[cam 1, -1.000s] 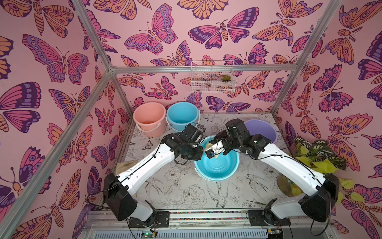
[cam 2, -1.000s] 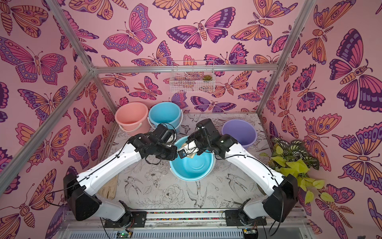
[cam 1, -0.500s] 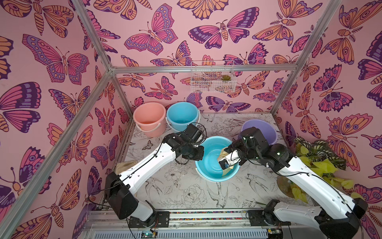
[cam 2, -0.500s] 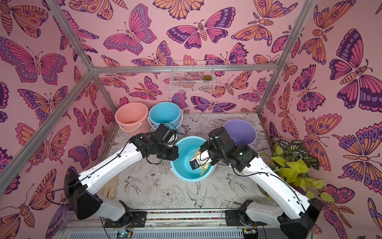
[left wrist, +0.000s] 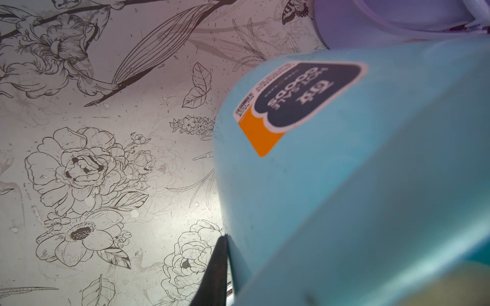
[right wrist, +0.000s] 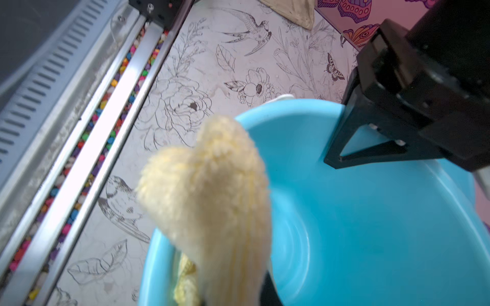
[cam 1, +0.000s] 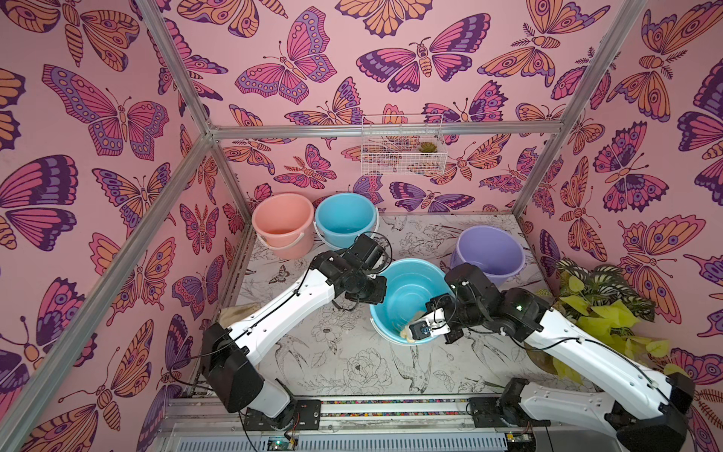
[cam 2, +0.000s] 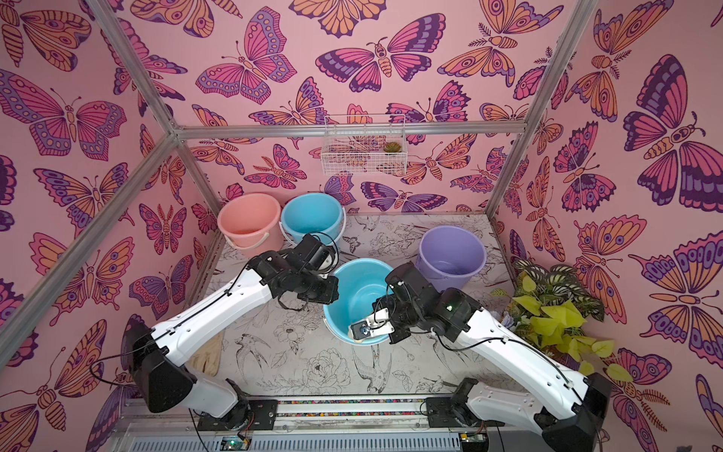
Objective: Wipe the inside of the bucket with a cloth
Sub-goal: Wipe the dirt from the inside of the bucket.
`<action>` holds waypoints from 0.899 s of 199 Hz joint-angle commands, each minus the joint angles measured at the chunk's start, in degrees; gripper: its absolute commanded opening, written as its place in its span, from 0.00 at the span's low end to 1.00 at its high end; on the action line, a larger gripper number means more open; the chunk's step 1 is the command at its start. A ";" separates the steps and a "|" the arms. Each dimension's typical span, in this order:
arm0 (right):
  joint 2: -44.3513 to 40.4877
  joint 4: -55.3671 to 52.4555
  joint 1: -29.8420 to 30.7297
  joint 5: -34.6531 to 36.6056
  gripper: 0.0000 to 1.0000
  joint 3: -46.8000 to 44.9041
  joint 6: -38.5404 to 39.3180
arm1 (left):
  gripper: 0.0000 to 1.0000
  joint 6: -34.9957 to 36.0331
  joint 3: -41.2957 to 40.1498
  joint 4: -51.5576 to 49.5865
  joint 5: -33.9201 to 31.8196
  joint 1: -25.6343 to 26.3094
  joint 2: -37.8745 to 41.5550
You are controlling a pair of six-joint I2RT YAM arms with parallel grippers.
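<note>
- In both top views the light blue bucket (cam 1: 407, 287) (cam 2: 358, 283) is seen on the flower-printed table (cam 1: 352, 364), between the two arms.
- There, the left gripper (cam 1: 378, 291) is closed tightly on the bucket's rim on the left arm's side.
- The cloth (cam 1: 407, 333) is found as a small pale yellow bunch at the inner wall, by the rim nearest the robot's base. It is pinched in the narrowly closed jaws of the right gripper (cam 1: 410, 332).
- In the left wrist view the bucket's outer wall is shown with a dark blue and orange sticker (left wrist: 299, 103). One dark finger (left wrist: 214, 270) is laid against the outside of that wall. A purple bucket (left wrist: 371, 23) is seen close behind.
- In the right wrist view the cloth is shown close and slightly blurred: fluffy, soft-piled, pale yellow, gathered into a rounded lobe that rises from the jaws beside the rim. More of it is bunched below, inside the wall.
- A dull tan rag (right wrist: 291, 10) is seen at the table's edge by the wall.
</note>
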State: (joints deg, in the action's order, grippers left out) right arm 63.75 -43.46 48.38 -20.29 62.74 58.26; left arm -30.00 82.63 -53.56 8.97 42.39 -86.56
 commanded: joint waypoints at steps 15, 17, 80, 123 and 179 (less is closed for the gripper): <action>3.97 21.00 3.04 -2.39 0.00 -2.42 -23.66 | 0.00 -2.14 3.58 0.23 -1.07 -0.45 -2.07; 4.12 22.25 3.21 -1.97 0.00 -2.55 -24.54 | 0.00 -2.25 3.74 0.15 -1.13 -0.46 -2.26; 4.32 37.93 4.01 27.75 0.00 -0.13 -41.83 | 0.00 -6.53 10.80 -0.29 -0.88 -5.43 -8.68; 0.76 36.28 4.00 54.82 0.00 5.25 -44.21 | 0.00 -8.38 20.29 -0.17 -2.30 -7.98 -15.70; -6.94 35.23 4.01 63.72 0.00 6.34 -44.00 | 0.00 -10.82 36.31 -0.25 -3.63 -9.42 -28.12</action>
State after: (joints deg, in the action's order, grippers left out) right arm 59.29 -8.34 52.23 35.83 67.72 16.05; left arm -38.83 113.95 -54.37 6.42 33.74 -111.28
